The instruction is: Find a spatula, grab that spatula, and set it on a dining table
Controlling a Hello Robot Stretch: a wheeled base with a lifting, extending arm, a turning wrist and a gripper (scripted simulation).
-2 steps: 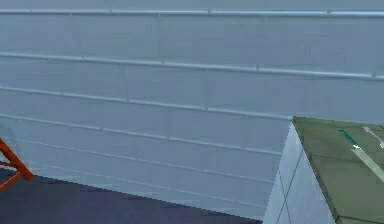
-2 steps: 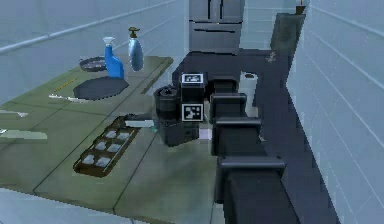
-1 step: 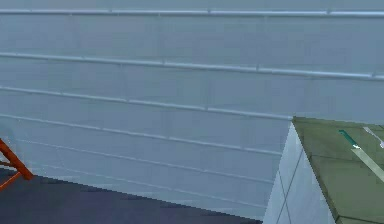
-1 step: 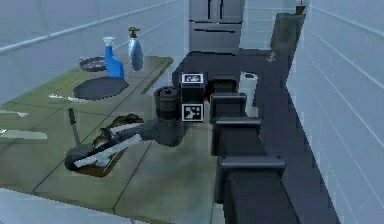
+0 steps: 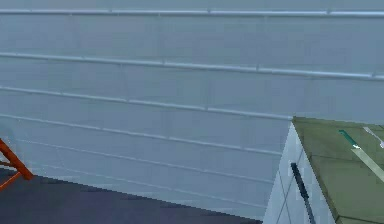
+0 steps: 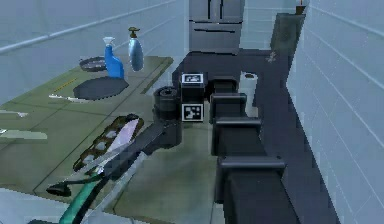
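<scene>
A slotted spatula (image 6: 113, 142) with a pale head and a teal handle lies slantwise over the greenish countertop (image 6: 60, 125) in the arm side view's lower left. My gripper (image 6: 95, 172) reaches down and left from the two white marked squares, its thin dark fingers running along the spatula. The countertop is right behind it, so I cannot tell whether the gripper holds anything. In the forward view a green-handled utensil (image 5: 352, 142) lies on the counter (image 5: 330, 175) at the lower right.
A blue spray bottle (image 6: 113, 58), a second bottle (image 6: 135, 48), a dark round pan (image 6: 100, 88) and a bowl (image 6: 93, 63) stand farther out on the counter. A white roll (image 6: 250, 88) stands near the arm. A fridge (image 6: 215, 20) is at the back. An orange object (image 5: 10, 162) is at the forward view's lower left, before a panelled wall (image 5: 150, 90).
</scene>
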